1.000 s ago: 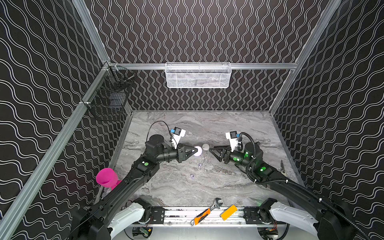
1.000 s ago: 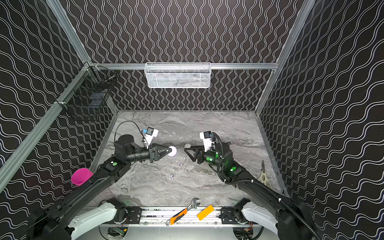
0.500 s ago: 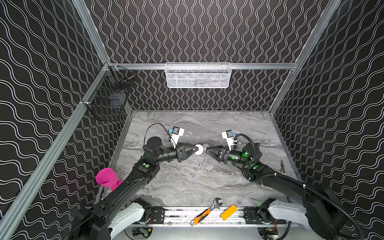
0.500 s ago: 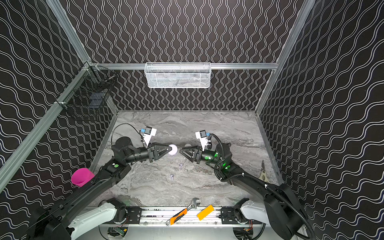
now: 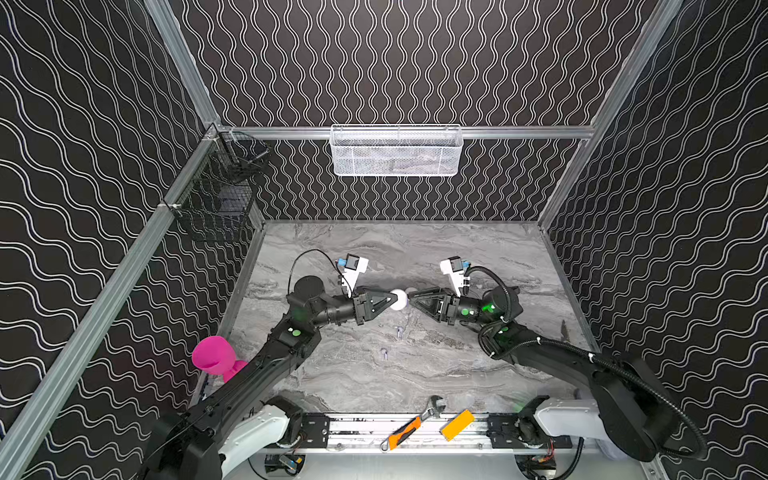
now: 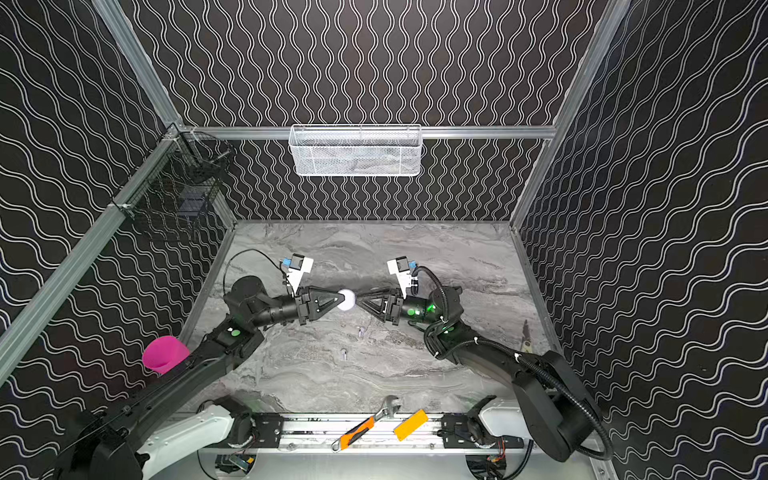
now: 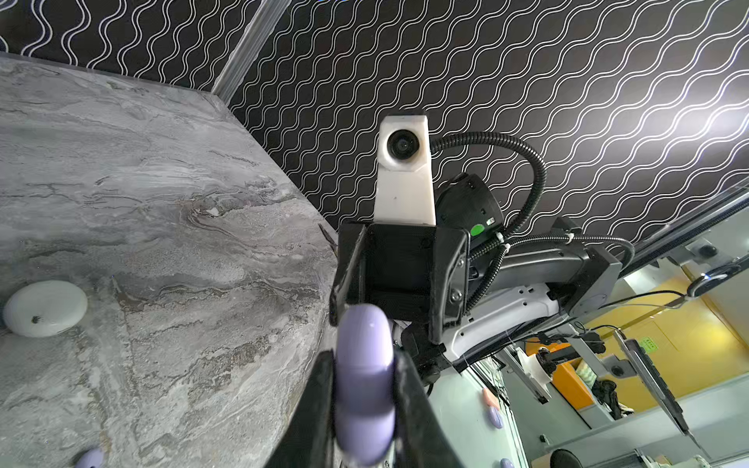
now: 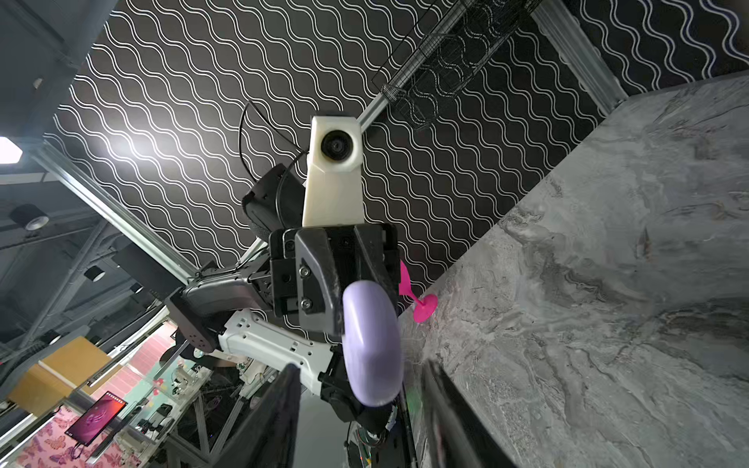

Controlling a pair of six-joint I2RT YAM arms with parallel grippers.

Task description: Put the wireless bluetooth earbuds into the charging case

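Note:
My left gripper (image 5: 394, 300) (image 7: 364, 409) is shut on a round pale lavender charging case (image 5: 400, 300) (image 7: 364, 377), held edge-on in the air over the middle of the table. My right gripper (image 5: 410, 299) (image 8: 360, 368) faces it from the right, open, its fingers either side of the case (image 8: 372, 344) with gaps showing on both sides. In both top views two tiny earbuds (image 5: 399, 331) (image 5: 384, 353) lie on the marble nearer the front, also in a top view as earbuds (image 6: 361, 331) (image 6: 344, 354). A second, white case (image 7: 44, 308) rests closed on the table behind.
A pink cup (image 5: 212, 353) stands by the left arm. A white mesh basket (image 5: 397, 151) hangs on the back wall and a black wire basket (image 5: 220, 199) on the left wall. A wrench and orange tools (image 5: 411, 428) lie on the front rail, pliers (image 5: 564, 332) at the right edge.
My right gripper has moved left up to the case held by the left gripper, and its jaws have narrowed around it. The left gripper has stayed in place, still holding the case.

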